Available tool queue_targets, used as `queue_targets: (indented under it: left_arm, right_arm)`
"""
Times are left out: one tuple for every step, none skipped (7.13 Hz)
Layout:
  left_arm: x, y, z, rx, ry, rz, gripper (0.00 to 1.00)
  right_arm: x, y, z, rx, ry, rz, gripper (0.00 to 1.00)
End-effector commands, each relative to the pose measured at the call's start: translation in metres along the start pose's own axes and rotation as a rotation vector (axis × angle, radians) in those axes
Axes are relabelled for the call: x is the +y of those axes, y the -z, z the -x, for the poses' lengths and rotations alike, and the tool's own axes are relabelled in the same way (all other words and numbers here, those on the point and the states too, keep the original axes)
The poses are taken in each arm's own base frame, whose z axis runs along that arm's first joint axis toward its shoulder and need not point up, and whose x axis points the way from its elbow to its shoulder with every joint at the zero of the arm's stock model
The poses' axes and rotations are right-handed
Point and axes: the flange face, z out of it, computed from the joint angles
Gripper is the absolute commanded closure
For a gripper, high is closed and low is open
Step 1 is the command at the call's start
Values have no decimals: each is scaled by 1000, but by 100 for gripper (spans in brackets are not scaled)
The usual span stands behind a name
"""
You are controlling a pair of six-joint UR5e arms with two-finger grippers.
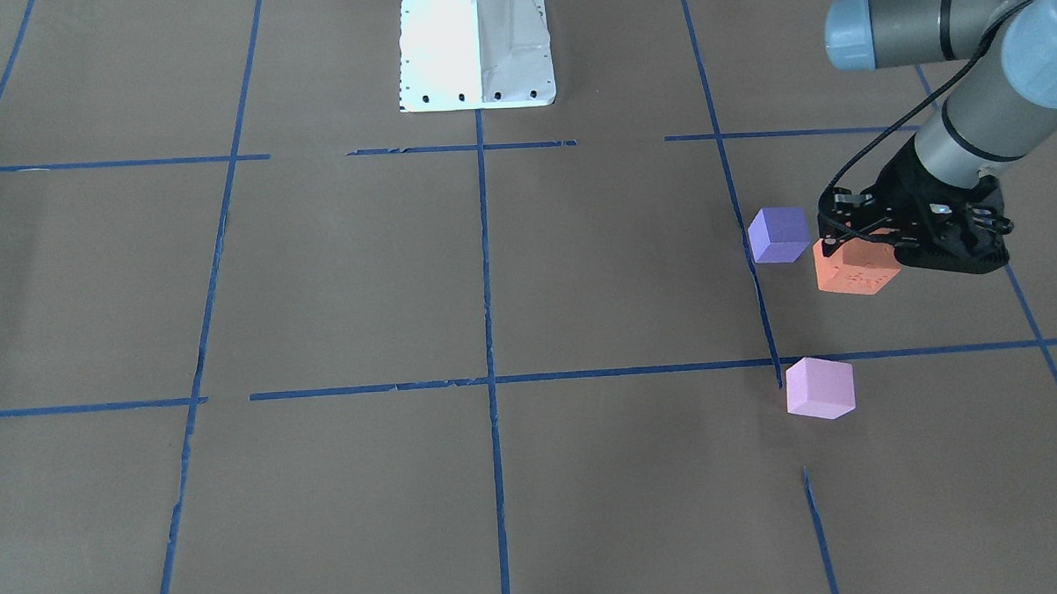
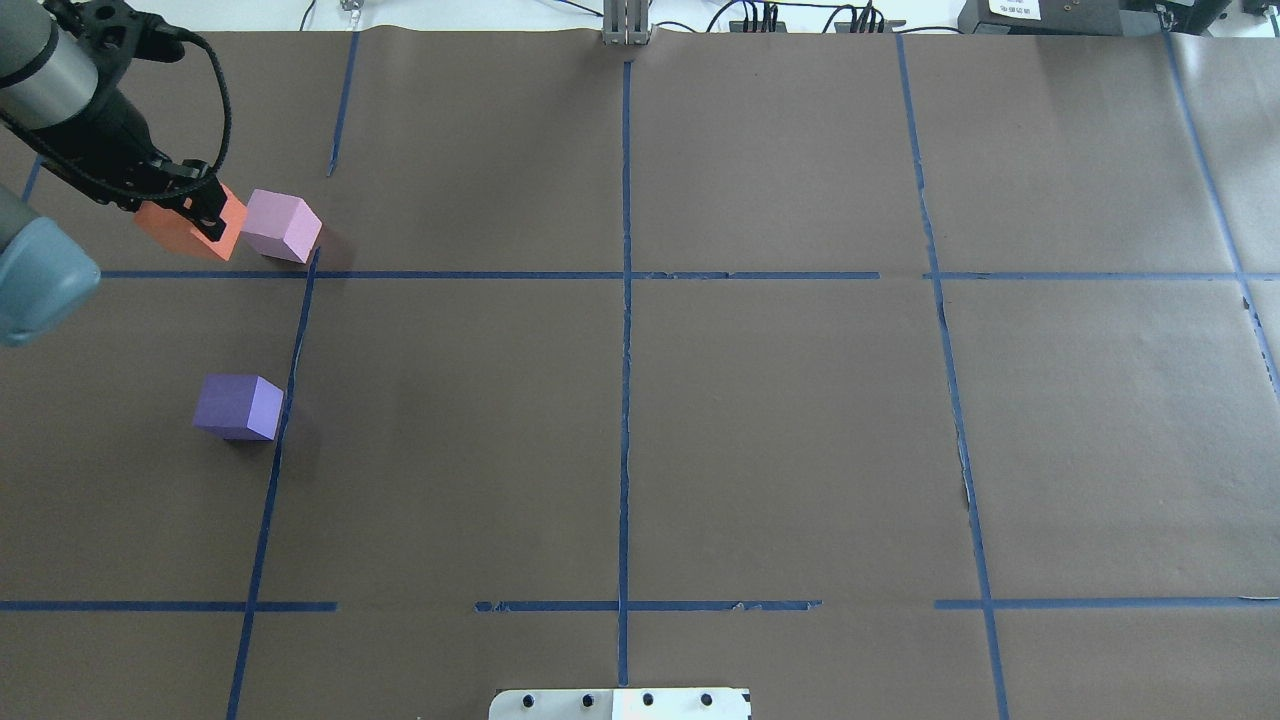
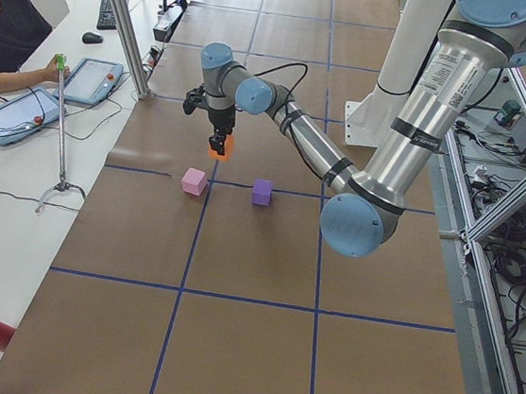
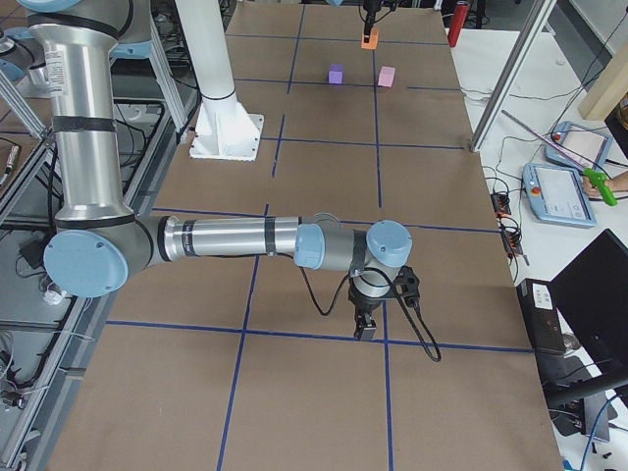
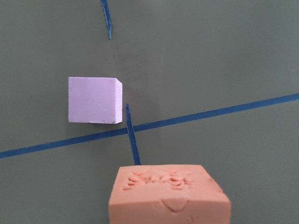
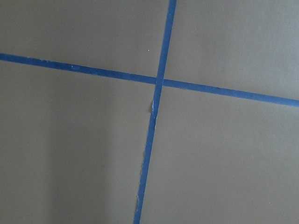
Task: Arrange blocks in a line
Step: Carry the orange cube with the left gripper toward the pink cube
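Observation:
My left gripper (image 1: 878,243) is shut on the orange block (image 1: 849,277) and holds it above the table; the block fills the bottom of the left wrist view (image 5: 168,196). The pink-lilac block (image 1: 819,388) sits on the table by a tape crossing, and it also shows in the left wrist view (image 5: 95,100) ahead of the orange one. The blue-purple block (image 1: 779,235) rests by the same tape line, beside the gripper. In the overhead view the orange block (image 2: 172,230) is just left of the pink one (image 2: 282,226). My right gripper (image 4: 368,326) hangs over bare table far away; I cannot tell whether it is open.
Blue tape lines (image 2: 625,300) divide the brown table into squares. The robot's white base plate (image 1: 476,61) stands at the table's near edge. An operator with tablets (image 3: 26,103) and a stand (image 3: 61,136) are at the far side by the blocks.

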Motion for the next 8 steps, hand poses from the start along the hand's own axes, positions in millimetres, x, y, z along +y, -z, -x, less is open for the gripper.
queue_targets:
  left_arm:
    - [-1,-18,30,32,50,59,100]
    - [-3,-33,36,69,87,107,100]
    - [-8,-41,37,72,113,118,100]
    - [-16,-53,43,81,113,100,100]
    - [-24,-65,47,94,129,76,100]
    - [-20,-79,38,106,126,76,100]
    - [-19,-95,32,103,117,97,100]
    - [-16,-113,27,105,99,107,100]
  right_arm:
    - [0,0,0,0,1,0,0]
    - [0,0,0,0,-1,0,0]
    - [0,0,0,0,-1,0,0]
    - [0,0,0,0,-1,0,0]
    - [0,0,0,0,-1,0,0]
    - [0,0,0,0,-1,0,0]
    - [0,0,0,0,-1,0,0]
    - [0,1,0,0,0,-1,0]
